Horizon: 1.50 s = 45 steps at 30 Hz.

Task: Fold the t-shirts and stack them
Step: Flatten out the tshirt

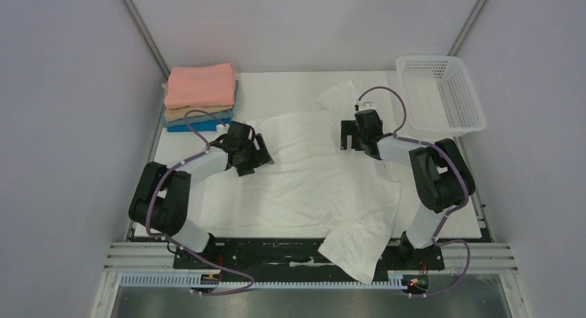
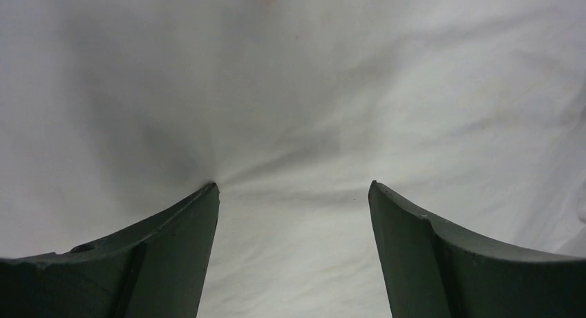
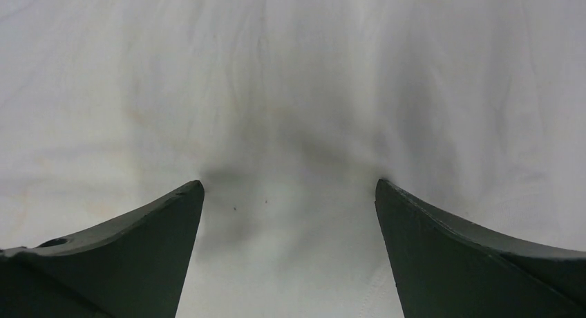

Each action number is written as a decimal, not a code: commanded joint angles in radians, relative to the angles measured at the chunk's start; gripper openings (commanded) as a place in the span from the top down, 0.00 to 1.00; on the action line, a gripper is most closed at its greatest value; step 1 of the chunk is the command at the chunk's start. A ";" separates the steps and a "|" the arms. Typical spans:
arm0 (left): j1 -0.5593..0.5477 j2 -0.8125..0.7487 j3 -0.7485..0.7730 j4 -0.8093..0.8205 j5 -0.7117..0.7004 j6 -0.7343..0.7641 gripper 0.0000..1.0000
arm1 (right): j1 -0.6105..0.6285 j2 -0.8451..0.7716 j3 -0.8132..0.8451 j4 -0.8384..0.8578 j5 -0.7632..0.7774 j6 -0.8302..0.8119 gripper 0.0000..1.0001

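Note:
A plain white t-shirt point(image 1: 311, 176) lies spread over the middle of the table, one sleeve at the back and a corner hanging over the front edge. A stack of folded t-shirts point(image 1: 200, 97) sits at the back left: salmon pink on top, then tan, grey-blue and bright blue. My left gripper point(image 1: 257, 154) is open, its fingertips pressed down on the white cloth point(image 2: 297, 124) at the shirt's left side. My right gripper point(image 1: 347, 135) is open too, fingertips down on the white cloth point(image 3: 290, 110) at the shirt's upper right.
A white plastic mesh basket point(image 1: 442, 93) stands at the back right corner. White walls close in the table on both sides and at the back. The metal rail point(image 1: 276, 259) runs along the front edge.

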<state>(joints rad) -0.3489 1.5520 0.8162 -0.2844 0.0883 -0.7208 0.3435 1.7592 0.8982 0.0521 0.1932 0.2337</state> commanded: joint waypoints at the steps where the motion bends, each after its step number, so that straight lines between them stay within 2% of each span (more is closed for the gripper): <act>1: 0.000 0.052 0.008 0.062 0.014 -0.016 0.14 | -0.066 0.084 0.042 -0.079 0.033 -0.010 0.02; 6: 0.000 0.145 0.075 0.077 0.004 -0.020 0.14 | -0.112 0.156 0.117 -0.081 0.000 -0.020 0.02; 14: 0.008 0.344 0.263 0.045 -0.014 -0.018 0.14 | -0.161 0.263 0.285 -0.093 -0.041 -0.053 0.02; 18: 0.012 0.373 0.323 0.029 -0.003 -0.009 0.14 | -0.175 0.317 0.394 -0.117 -0.055 -0.084 0.02; 21: 0.012 0.343 0.339 0.027 0.008 -0.001 0.14 | -0.177 0.298 0.440 -0.148 -0.079 -0.108 0.02; 25: 0.007 0.227 0.311 0.003 0.010 0.002 0.14 | -0.173 0.132 0.345 -0.142 -0.082 -0.114 0.02; 29: -0.007 0.007 0.195 -0.040 -0.044 -0.015 0.14 | -0.172 -0.112 0.151 -0.117 -0.115 -0.069 0.02; 31: -0.008 -0.113 0.119 -0.101 -0.112 -0.038 0.14 | -0.173 -0.237 0.031 -0.101 -0.105 -0.018 0.02; 36: -0.007 -0.432 -0.070 -0.338 -0.360 -0.143 0.14 | -0.173 -0.564 -0.266 0.058 -0.129 0.080 0.02; 40: 0.026 -0.663 -0.238 -0.413 -0.448 -0.248 0.14 | -0.172 -0.700 -0.374 0.103 -0.190 0.112 0.02; 42: 0.060 -0.722 -0.285 -0.408 -0.428 -0.261 0.15 | -0.173 -0.727 -0.399 0.101 -0.241 0.112 0.02; 45: 0.094 -0.740 -0.337 -0.422 -0.435 -0.286 0.19 | -0.173 -0.746 -0.408 0.068 -0.239 0.088 0.02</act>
<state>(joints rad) -0.2924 0.8318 0.5285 -0.6582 -0.2760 -0.9096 0.1726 1.0443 0.5011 0.0883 -0.0017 0.3164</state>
